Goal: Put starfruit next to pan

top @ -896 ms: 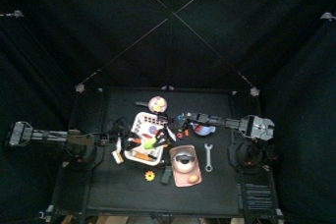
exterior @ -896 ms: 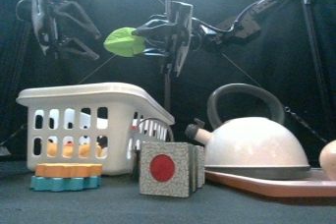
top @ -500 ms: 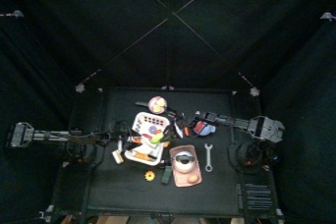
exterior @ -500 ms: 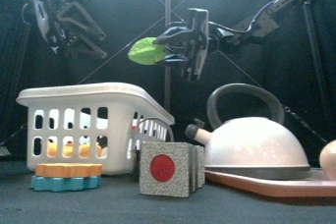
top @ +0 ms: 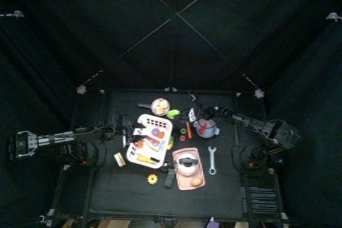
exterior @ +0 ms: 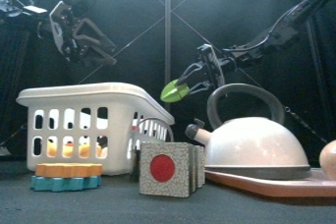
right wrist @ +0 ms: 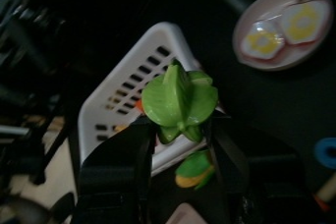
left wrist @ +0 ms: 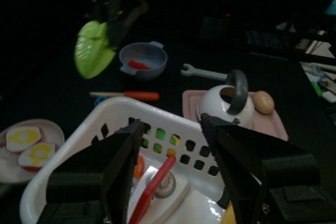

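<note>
Right gripper [exterior: 195,78] clamping green starfruit [exterior: 175,89] between narrow jaws, holding it in air just right of white basket [exterior: 92,110], above and left of kettle [exterior: 256,140]. Left gripper [left wrist: 171,154] hanging over basket's left end, jaws partly open, gripping nothing. Red-dot block [exterior: 167,168] standing near front.

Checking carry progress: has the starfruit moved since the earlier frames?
Yes. In the front view the starfruit has dropped and shifted right, now beside the kettle's handle, held by the right gripper.
</note>
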Robot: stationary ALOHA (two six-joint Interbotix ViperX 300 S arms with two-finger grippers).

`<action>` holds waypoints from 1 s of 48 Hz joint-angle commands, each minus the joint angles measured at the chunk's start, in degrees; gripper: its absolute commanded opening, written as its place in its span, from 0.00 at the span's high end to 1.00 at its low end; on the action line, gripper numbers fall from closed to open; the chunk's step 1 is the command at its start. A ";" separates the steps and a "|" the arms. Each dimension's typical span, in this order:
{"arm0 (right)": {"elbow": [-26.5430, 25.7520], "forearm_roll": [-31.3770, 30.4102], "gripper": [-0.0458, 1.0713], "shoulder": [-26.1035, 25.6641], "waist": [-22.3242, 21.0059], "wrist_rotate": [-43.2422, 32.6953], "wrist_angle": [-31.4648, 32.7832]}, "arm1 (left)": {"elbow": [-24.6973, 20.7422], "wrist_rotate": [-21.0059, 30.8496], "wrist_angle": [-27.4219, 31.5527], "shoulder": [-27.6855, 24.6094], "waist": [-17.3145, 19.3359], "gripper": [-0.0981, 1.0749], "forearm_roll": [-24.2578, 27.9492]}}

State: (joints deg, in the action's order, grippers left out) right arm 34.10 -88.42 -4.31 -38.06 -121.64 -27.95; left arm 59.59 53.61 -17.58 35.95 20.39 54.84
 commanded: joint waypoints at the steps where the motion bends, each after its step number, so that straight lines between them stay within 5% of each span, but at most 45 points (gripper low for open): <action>1: -0.26 0.88 0.38 -0.44 -0.44 0.09 4.66 | -0.09 -3.08 -3.25 0.00 0.09 0.17 -0.88; 27: -0.97 2.20 0.37 9.05 0.79 0.53 10.72 | 3.78 -20.74 -6.68 0.09 0.00 0.17 -20.21; 48: -1.05 3.96 0.24 10.63 2.29 0.62 12.22 | 4.57 -26.28 -7.82 0.09 0.00 0.17 -24.79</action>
State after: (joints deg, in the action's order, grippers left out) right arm 34.37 -84.73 7.29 -35.86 -121.20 -15.82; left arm 64.86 27.42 -24.96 35.95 20.39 30.41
